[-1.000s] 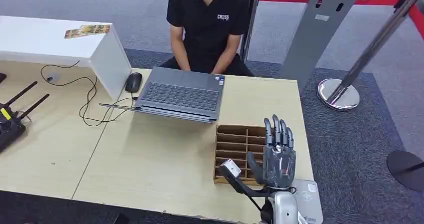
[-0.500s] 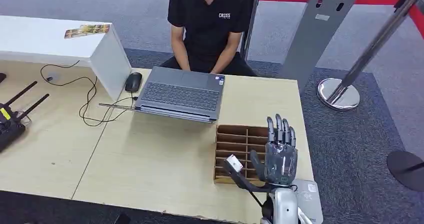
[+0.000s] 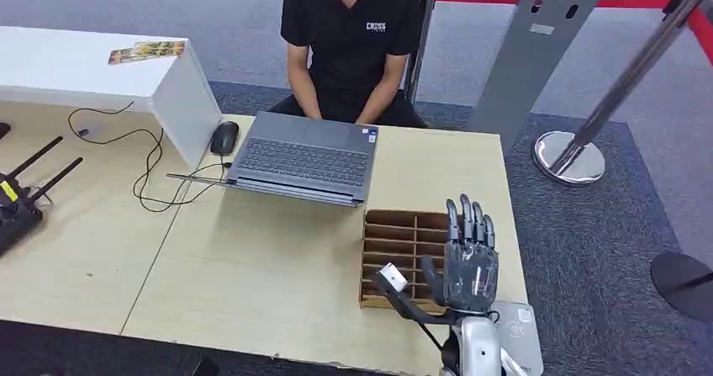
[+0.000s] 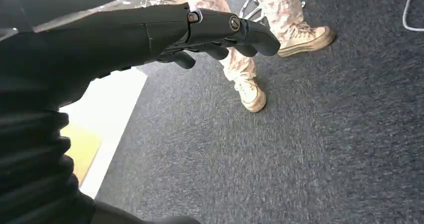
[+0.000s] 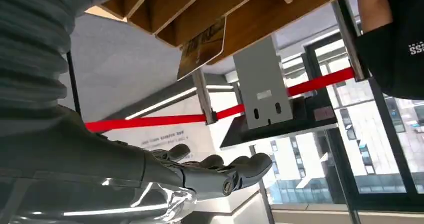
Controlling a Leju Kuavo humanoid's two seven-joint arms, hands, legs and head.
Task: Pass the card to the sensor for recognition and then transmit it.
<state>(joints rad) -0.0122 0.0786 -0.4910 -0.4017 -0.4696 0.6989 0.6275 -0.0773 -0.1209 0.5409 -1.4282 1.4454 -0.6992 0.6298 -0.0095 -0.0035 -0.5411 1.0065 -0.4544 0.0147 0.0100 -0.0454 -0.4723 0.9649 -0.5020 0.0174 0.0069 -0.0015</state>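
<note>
My right hand (image 3: 469, 258) hovers over the right side of the wooden card rack (image 3: 395, 246), fingers straight and pointing away from me, holding nothing. In the right wrist view the same hand (image 5: 210, 174) lies flat and empty, and a yellowish card (image 5: 202, 48) sticks out of a slot of the rack (image 5: 260, 13), apart from the fingers. The white card sensor (image 3: 520, 330) lies at the table's near right corner, partly hidden by my forearm. My left hand (image 4: 200, 31) hangs over grey carpet with its fingers stretched out and nothing in it.
A person in a black shirt (image 3: 349, 39) sits across the table behind an open laptop (image 3: 304, 157) with a mouse (image 3: 224, 137). A white box (image 3: 101, 77), cables and a black device (image 3: 21, 199) stand left. A person's shoes (image 4: 252, 93) show on the carpet.
My right hand has drifted a little to the right above the rack and stays open. Nothing else has moved.
</note>
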